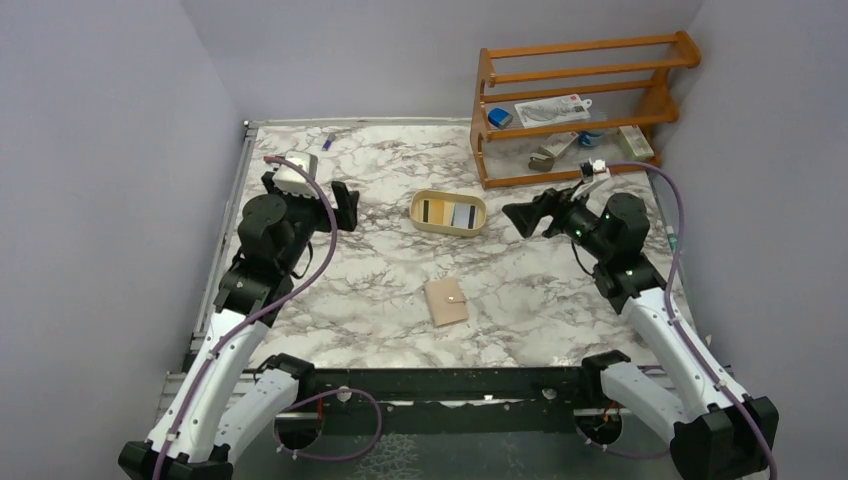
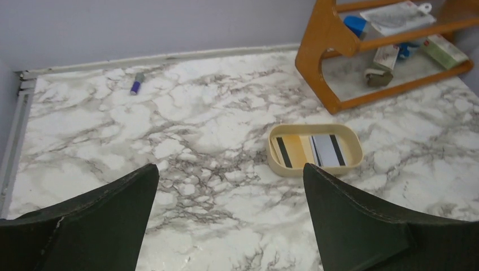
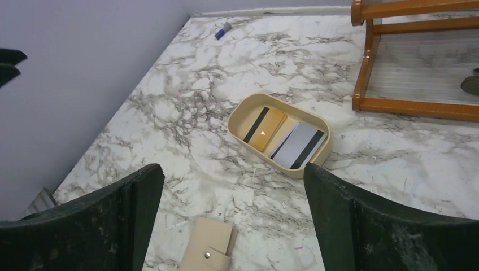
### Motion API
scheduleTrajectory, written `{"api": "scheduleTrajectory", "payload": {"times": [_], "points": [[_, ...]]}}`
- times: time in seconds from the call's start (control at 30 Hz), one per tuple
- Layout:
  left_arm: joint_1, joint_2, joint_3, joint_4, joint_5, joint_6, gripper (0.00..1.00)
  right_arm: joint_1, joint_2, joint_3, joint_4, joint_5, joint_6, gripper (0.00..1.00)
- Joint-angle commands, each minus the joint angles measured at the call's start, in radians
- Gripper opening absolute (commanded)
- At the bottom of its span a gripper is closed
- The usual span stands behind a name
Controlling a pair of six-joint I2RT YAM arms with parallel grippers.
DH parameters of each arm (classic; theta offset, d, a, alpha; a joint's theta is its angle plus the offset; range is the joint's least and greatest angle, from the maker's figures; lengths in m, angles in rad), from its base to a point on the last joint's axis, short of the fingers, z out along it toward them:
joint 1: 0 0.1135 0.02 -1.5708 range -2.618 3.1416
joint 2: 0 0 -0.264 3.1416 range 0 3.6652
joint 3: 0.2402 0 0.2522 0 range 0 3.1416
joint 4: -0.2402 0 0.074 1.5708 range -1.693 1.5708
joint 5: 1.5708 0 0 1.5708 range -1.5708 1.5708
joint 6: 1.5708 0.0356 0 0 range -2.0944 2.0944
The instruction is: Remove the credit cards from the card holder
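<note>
Marble desk (image 1: 380,290) carries everything.

Left pincer (image 2: 230,168): raised over the desk's left side, jaws wide apart, nothing between them. It points toward the middle, so its camera takes in the tray.

Small blue item (image 2: 136,86) lies near the far left edge, apart from all else; it looks like a marker.

Centre: cream tray (image 2: 314,170) holds the cards (image 2: 310,149), laid flat side by side. One is yellow with a dark stripe, one whitish with a dark stripe; whether more lie under them, cannot tell. Judgement: the tray serves as storage, keeping the cards together and off the desk.

Holder (image 1: 446,301) lies flat on the desk, on the near side of the tray and apart from it, folded, snap on top. Whether any card is inside is hidden.

Right pincer (image 3: 233,168): raised to the right of the tray, jaws wide apart, empty, aimed at tray and holder.

Both arms hang clear of the objects; this reads as task still ahead.

Wooden rack (image 1: 570,100) stands at far right, not involved.
</note>
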Motion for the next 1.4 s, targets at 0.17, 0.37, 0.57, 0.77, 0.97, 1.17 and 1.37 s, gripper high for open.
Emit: {"api": "scheduleTrajectory", "payload": {"times": [0.17,0.37,0.57,0.77,0.97,1.17,1.37], "points": [[0.002,0.002,0.073,-0.169,0.354,0.033,0.99,0.001,-0.008,-0.057,0.063,-0.134,0.132,1.0],[0.002,0.147,0.163,-0.254,0.41,-0.014,0.99,0.039,0.142,0.217,-0.219,-0.169,0.058,1.0],[0.002,0.306,0.102,-0.26,0.262,-0.252,0.99,0.092,0.074,0.226,-0.244,-0.049,0.054,1.0],[0.001,0.259,-0.171,-0.081,0.317,-0.463,0.99,0.549,0.231,0.223,-0.473,0.404,-0.02,0.98],[-0.003,0.191,-0.308,-0.075,0.317,-0.539,0.99,0.582,0.278,0.141,-0.456,0.412,-0.086,1.0],[-0.002,0.169,-0.325,-0.125,0.322,-0.511,0.99,0.582,0.416,0.265,-0.472,0.242,-0.33,0.97],[-0.002,0.182,-0.3,-0.154,0.339,-0.473,0.99,0.628,0.62,0.38,-0.586,0.243,-0.477,0.78]]}}
